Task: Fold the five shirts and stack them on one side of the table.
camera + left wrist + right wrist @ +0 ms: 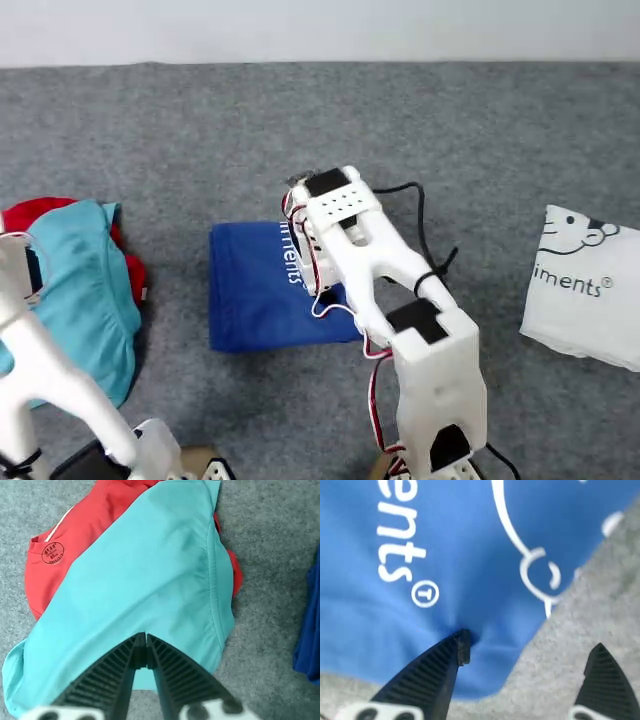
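Your right fingers (432,677) are spread wide, one tip pressing the folded blue shirt (250,295) mid-desk (450,130). Your left fingers (112,675) are clenched together over the teal shirt (85,290), which lies on the red shirt (40,212) at the left edge. The white shirt (585,290) sits at the right edge.

The right arm (400,290) stretches forward from its base, elbow bent, its wrist (335,205) pitched downward with red and white wires looped beside it. The right gripper (530,650) is spread wide, the ribbed finger (435,675) well apart from the other finger (597,680). The left arm (40,370) rises at a slant. The left gripper (146,639) points down, ribbed fingers (110,675) pressed together at the tips.
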Controlling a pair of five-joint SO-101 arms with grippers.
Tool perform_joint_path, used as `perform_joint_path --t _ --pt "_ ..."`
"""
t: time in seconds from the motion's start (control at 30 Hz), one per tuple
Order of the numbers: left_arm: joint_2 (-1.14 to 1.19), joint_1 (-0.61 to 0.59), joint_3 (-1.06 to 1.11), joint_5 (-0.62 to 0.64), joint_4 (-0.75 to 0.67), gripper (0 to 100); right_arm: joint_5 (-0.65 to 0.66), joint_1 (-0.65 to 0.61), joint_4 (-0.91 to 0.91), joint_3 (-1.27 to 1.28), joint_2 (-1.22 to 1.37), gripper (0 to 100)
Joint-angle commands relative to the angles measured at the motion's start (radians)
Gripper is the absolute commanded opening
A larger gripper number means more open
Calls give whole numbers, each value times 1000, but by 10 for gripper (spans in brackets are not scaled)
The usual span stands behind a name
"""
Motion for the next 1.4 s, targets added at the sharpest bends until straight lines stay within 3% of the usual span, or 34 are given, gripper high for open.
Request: perform_joint_path --t 0.0,0.23,0.37,0.7,1.1,1.23,1.37 --pt "-28 5 -5 3 -43 8 -12 -10 -51 -57 38 350" --pt "-28 8 -5 3 -55 8 12 -62 -70 -58 140 159" --pt "-28 8 -5 3 -61 8 144 -62 -64 -58 156 13" --pt "-28 8 -5 5 -77 8 238 27 203 -255 142 10" --pt "-28 8 -5 0 -77 8 939 384 127 -373 94 10" --pt "-28 9 -5 0 -77 8 1137 386 -2 -460 94 10" --pt "-28 9 -5 0 -77 8 1186 300 -125 -474 94 10"
